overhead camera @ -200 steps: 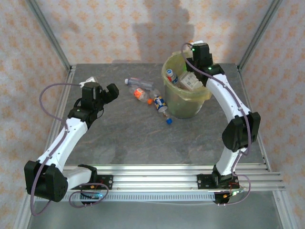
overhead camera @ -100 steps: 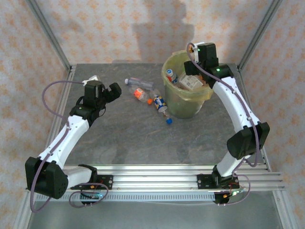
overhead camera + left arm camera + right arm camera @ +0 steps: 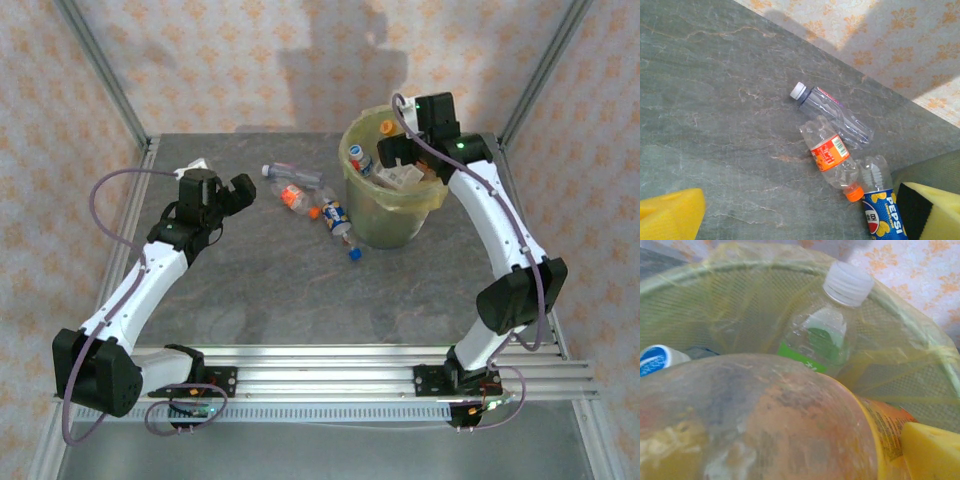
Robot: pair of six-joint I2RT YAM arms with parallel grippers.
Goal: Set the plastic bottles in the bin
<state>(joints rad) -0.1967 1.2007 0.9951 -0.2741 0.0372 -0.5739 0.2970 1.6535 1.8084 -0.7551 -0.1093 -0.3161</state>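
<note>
Right gripper point(image 3: 390, 152) has shifted over the bin point(image 3: 385, 228), fingers spread, 1 orange-labelled bottle point(image 3: 765, 420) between them; left gripper point(image 3: 225, 185) gapes.

3 bottles point(image 3: 294, 196) lie bunched just left of the bin point(image 3: 385, 225), open tabletop point(image 3: 300, 290) nearer.

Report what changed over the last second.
The right end effector over the bin spread its fingers, apparently dropping an orange-capped bottle into it, while that arm's elbow swung outward. The left end effector stayed open above the table; the three bottles lying there did not move.
</note>
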